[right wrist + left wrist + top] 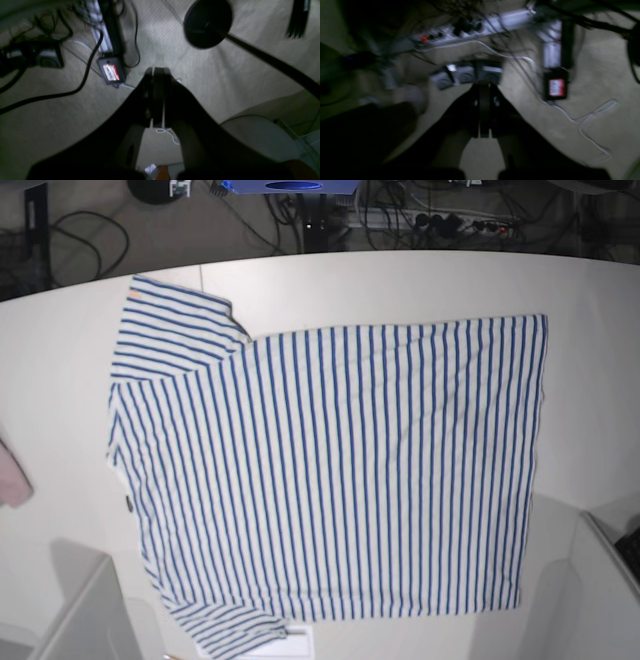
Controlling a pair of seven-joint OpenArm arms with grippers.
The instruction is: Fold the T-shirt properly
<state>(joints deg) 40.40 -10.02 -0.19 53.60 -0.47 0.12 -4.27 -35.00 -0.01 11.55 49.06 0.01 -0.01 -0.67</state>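
Note:
The T-shirt, white with thin blue stripes, lies spread flat on the white table in the base view. Its collar side is toward the left and its hem toward the right. A small orange mark shows on the far sleeve, and a small dark tag sits near the left edge. Neither arm appears in the base view. My left gripper is shut with nothing in it, hanging over the carpeted floor. My right gripper is also shut and empty above the floor. Neither wrist view shows the shirt.
A pink cloth pokes in at the table's left edge. Below the left gripper lie a power strip, loose cables and a black box with a red label. A round black stand base sits below the right gripper.

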